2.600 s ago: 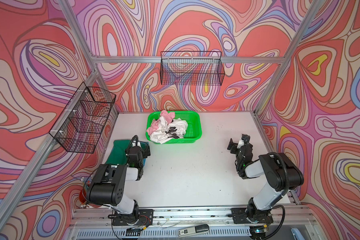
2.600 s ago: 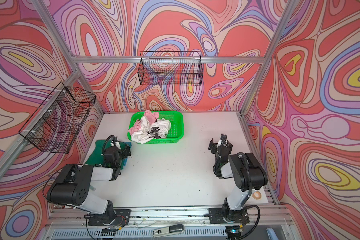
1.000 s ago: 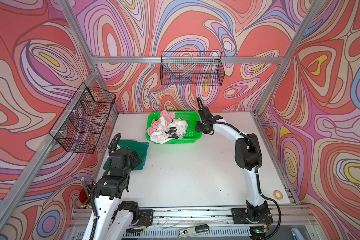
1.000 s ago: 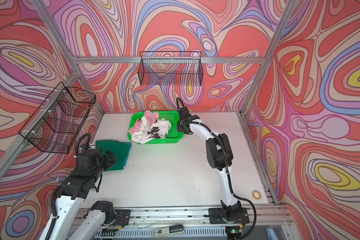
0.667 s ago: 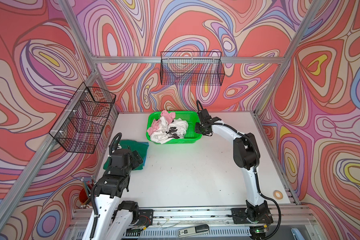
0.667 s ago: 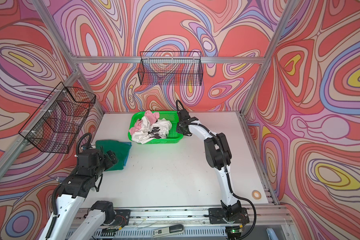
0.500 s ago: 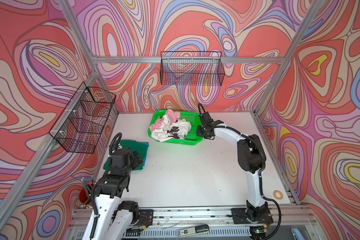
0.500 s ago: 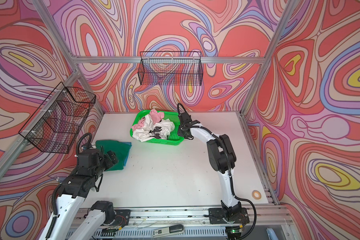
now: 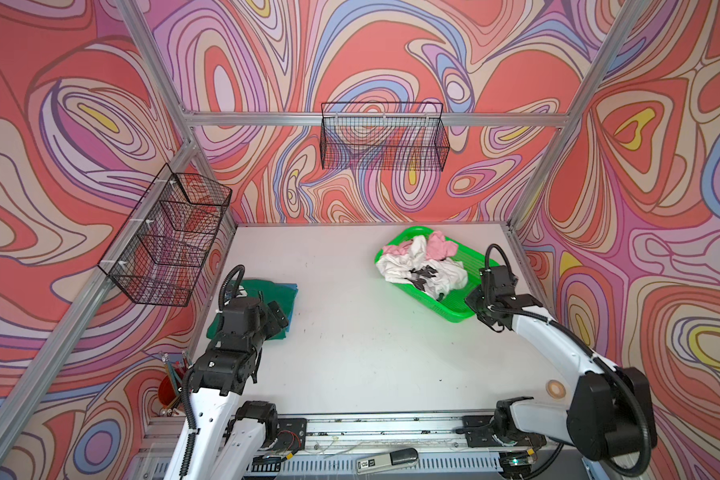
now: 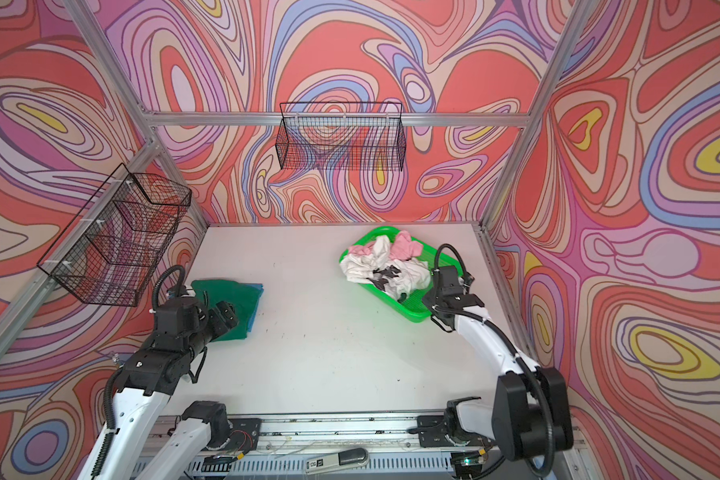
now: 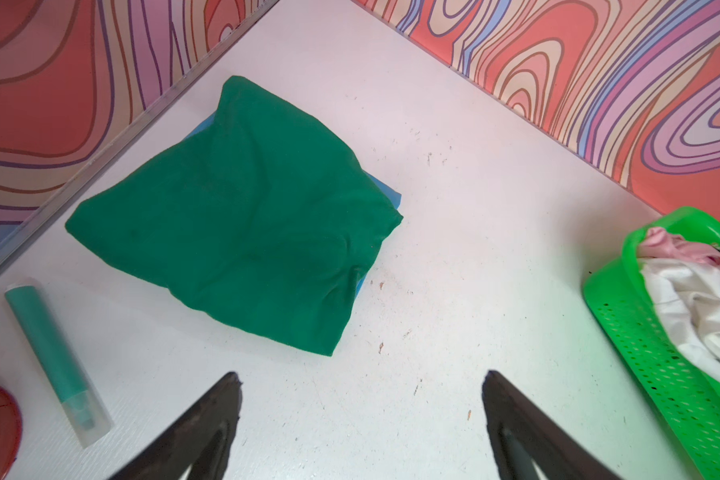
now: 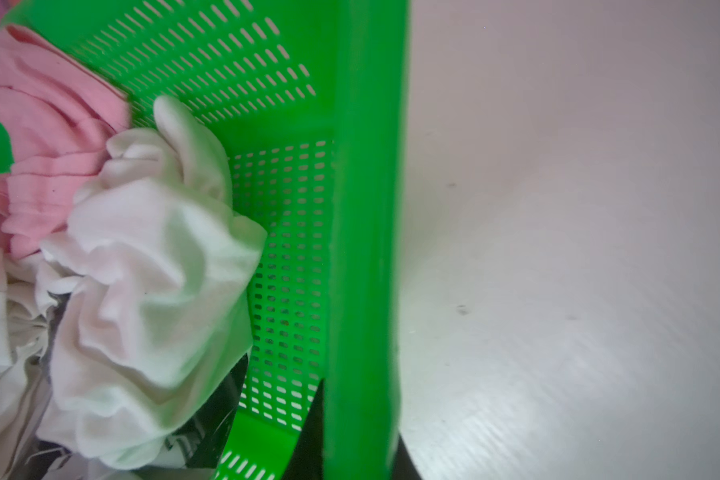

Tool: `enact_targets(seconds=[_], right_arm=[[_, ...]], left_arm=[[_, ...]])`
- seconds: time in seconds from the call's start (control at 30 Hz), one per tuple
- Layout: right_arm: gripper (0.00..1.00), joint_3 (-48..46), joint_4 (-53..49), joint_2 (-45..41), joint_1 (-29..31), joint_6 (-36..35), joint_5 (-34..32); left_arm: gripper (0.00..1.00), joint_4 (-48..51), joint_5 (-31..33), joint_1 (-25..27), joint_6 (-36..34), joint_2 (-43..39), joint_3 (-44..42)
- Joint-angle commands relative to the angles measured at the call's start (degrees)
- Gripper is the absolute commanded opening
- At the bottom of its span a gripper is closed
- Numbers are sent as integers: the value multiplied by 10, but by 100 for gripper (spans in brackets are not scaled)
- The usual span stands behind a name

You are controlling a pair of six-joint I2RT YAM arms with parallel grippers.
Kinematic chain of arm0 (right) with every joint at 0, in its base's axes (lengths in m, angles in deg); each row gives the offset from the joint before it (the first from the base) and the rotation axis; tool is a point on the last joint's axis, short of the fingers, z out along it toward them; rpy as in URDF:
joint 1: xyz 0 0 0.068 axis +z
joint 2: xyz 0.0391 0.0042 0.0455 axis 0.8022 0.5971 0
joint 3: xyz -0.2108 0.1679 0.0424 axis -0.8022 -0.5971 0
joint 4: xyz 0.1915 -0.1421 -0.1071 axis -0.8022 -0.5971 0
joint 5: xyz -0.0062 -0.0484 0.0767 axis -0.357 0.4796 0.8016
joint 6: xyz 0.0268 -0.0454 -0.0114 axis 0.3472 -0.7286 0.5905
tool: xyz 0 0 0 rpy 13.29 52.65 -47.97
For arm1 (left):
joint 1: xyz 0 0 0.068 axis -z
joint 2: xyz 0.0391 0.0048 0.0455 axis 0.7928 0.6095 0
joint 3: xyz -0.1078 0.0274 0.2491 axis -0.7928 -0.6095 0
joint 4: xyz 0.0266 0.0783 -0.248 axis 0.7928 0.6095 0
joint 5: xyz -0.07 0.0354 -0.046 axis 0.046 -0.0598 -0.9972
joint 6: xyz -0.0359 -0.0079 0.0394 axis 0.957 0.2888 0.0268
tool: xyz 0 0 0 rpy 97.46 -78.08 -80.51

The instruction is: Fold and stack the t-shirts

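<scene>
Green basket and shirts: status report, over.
Left gripper open over table. Right gripper shut on green basket rim. Dark green shirt folded; white and pink shirts crumpled in basket. Marker beside folded shirt.

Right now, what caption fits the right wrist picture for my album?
The right gripper pinches the green basket by its rim, white shirt and pink shirt crumpled inside.
</scene>
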Motion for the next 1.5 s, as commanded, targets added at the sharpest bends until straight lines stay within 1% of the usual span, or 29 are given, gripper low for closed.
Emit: enact_targets(seconds=[0.0, 0.1, 0.2, 0.33, 0.43, 0.6, 0.73, 0.8, 0.87, 0.97, 1.07, 1.13, 1.2, 1.27, 1.4, 1.47], right_arm=[[0, -17, -16, -61, -48, 64, -37], [0, -35, -18, -94, -100, 88, -33], [0, -29, -8, -87, -121, 112, -37], [0, 7, 6, -37, -122, 146, -68], [0, 33, 36, 5, -127, 167, -79], [0, 99, 44, 102, -127, 209, -109], [0, 136, 80, 153, -128, 216, -101], [0, 161, 75, 181, -128, 224, -99], [0, 186, 69, 209, -128, 228, -110], [0, 216, 82, 243, -128, 222, -120], [0, 259, 59, 283, -128, 223, -133], [0, 276, 64, 301, -128, 215, -137], [0, 282, 64, 304, -128, 222, -130], [0, 282, 78, 325, -128, 222, -127], [0, 298, 62, 343, -128, 231, -139], [3, 299, 54, 346, -128, 236, -134]], left_arm=[[92, -7, -15, 7, -5, 5, -2], [92, -10, -19, 8, -5, 6, -3], [92, -11, -24, 9, -7, 10, -2], [92, -14, -30, 10, -8, 13, -2], [92, -15, -35, 10, -10, 15, -2], [92, -18, -43, 11, -13, 21, -2], [92, -20, -48, 11, -14, 28, -2], [91, -21, -50, 12, -14, 32, -2], [92, -21, -52, 12, -16, 34, -2], [92, -22, -53, 12, -16, 35, -2], [92, -24, -55, 12, -18, 37, -2], [92, -25, -55, 12, -18, 40, -2], [92, -26, -57, 12, -18, 43, -2], [92, -26, -58, 12, -19, 45, -1], [92, -27, -66, 12, -20, 47, -2], [93, -28, -66, 12, -19, 47, -1]])
